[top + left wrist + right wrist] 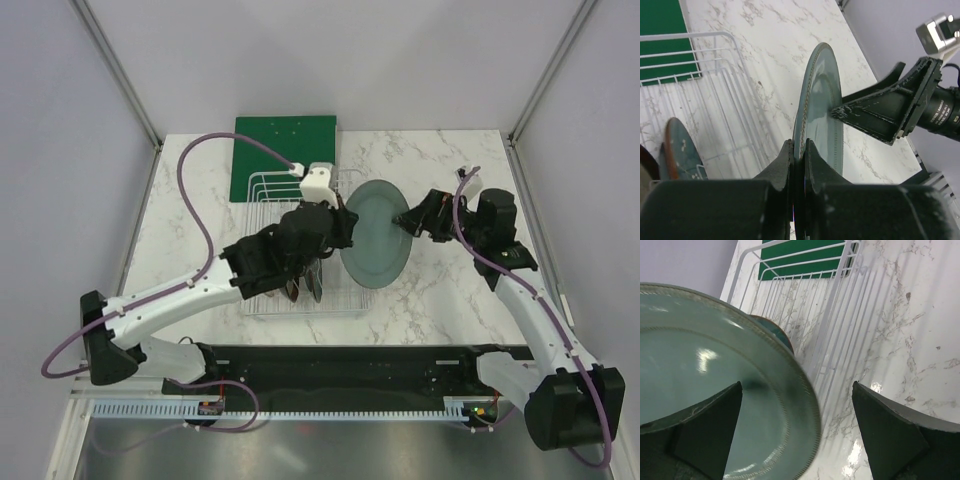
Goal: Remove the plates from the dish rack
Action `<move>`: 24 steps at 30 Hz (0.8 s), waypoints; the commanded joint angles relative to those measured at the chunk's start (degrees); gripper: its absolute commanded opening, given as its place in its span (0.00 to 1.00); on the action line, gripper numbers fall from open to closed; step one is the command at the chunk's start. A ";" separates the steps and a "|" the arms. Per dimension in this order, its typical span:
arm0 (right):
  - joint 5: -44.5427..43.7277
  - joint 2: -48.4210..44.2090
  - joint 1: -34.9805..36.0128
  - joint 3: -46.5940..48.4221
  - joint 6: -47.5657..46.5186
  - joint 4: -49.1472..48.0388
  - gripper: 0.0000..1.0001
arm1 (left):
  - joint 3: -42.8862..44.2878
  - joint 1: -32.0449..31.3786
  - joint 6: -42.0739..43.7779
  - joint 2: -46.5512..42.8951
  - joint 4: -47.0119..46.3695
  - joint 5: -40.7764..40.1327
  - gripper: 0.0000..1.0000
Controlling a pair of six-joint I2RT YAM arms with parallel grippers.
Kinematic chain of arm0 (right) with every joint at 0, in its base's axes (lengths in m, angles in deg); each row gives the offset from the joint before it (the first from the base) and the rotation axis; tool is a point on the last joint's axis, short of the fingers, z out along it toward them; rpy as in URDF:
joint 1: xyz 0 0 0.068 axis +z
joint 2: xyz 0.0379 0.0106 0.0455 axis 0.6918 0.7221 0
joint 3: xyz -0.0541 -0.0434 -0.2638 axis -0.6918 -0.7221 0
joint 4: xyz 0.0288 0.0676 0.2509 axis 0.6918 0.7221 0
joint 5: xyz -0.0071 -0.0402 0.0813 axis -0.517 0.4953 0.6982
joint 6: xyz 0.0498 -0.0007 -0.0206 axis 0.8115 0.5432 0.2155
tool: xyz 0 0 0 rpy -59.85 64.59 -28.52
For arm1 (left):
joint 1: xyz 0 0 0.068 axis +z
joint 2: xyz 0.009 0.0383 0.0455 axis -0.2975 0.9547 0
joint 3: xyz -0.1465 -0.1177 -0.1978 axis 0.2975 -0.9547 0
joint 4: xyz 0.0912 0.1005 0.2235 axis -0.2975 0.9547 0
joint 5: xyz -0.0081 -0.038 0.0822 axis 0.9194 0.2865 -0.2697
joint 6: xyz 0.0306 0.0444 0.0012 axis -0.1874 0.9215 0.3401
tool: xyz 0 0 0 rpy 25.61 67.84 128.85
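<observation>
The left gripper (799,150) is clamped on the rim of the pale grey-green plate (822,100), holding it on edge over the counter (440,290), just right of the dish rack (262,185). The right gripper (796,387) straddles the far rim, wide open. This looks like a handover: the right should close before the left lets go.

The plate (690,340) looks glossy and glazed, the rack (268,188) white-coated wire, the tabletop (440,300) smooth and marble-patterned.

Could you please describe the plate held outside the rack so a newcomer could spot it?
Start at the white wire dish rack in the middle of the marble table. Just right of it, the left gripper pinches a pale grey-green plate by its rim; the other plates, darker, stand inside the rack.
</observation>
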 commanded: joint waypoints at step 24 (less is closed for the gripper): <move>16.72 3.22 -19.59 -4.19 5.94 -12.03 0.98 | -19.71 26.17 -25.47 -0.67 -46.54 43.67 0.02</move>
